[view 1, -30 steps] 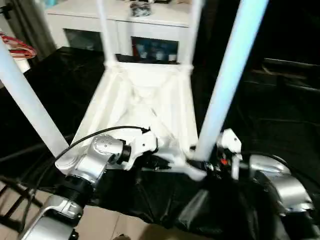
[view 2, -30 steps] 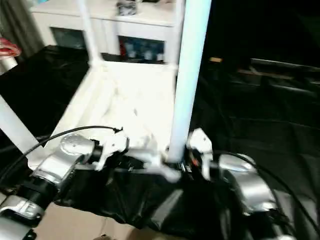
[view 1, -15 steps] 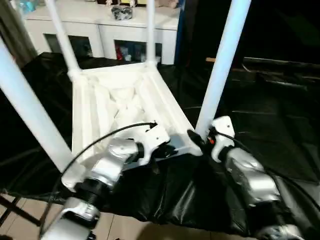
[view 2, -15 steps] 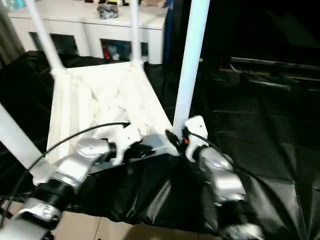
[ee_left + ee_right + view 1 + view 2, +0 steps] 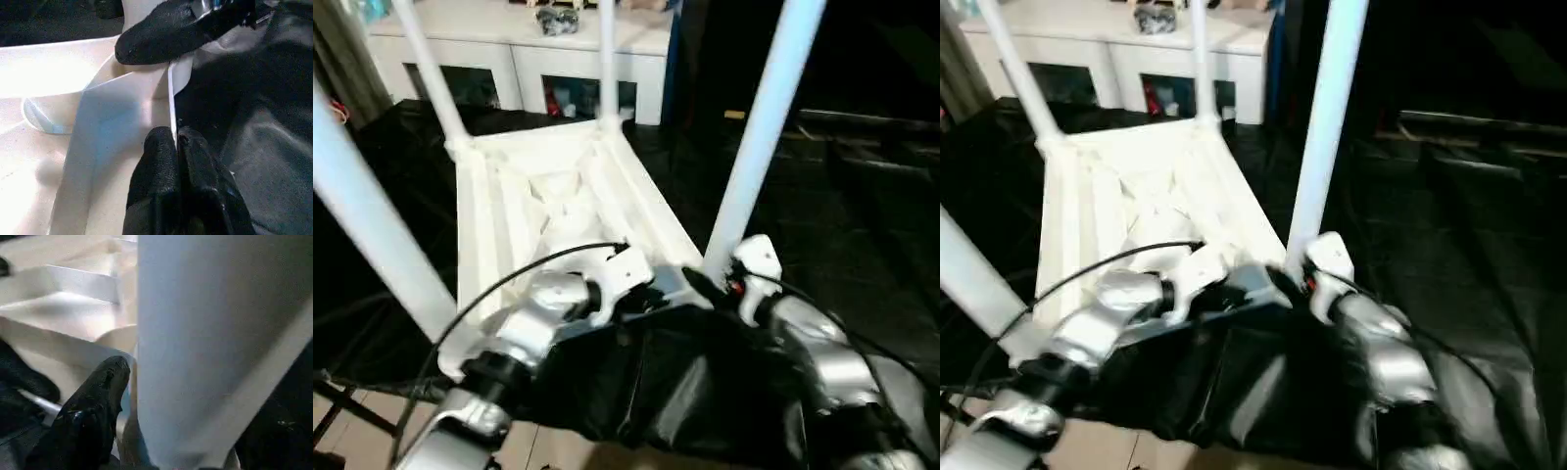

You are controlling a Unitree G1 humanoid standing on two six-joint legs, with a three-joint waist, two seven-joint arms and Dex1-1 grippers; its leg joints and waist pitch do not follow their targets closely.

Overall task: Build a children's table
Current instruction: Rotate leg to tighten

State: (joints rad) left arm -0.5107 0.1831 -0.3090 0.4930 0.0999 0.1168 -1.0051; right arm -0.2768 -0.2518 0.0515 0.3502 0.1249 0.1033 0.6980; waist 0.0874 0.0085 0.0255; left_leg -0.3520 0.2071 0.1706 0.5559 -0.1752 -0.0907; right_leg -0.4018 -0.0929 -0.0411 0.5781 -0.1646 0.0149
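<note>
Table top (image 5: 558, 196): lies upside down on the black sheet (image 5: 862, 225), ribbed underside facing up, occupying the centre-left of the left eye view. This position exposes the corner sockets so the legs can stand in them.
Legs: all four stand upright in the corners. Far pair at upper left (image 5: 429, 69) and upper centre (image 5: 607, 54); near pair at left edge (image 5: 367, 215) and right of centre (image 5: 759, 137).
Left gripper (image 5: 177, 142): fingers pressed together on the thin rim (image 5: 172, 98) at the near edge of the table top. Judged purpose: to steady the top while the other arm works at the leg.
Right gripper (image 5: 710, 284): sits at the base of the near right leg, at its corner socket. In the right wrist view one finger (image 5: 93, 401) lies just beside the leg (image 5: 210, 333), with the leg between the fingers. They are partly spread, not pressing on the leg.
Judged step: seating or checking the near right leg in its socket.
Cabinet (image 5: 538, 44): white, with glass doors, along the upper edge behind the table; small items rest on top.
Writing and labels: none readable on the table, the arms or the cabinet.
</note>
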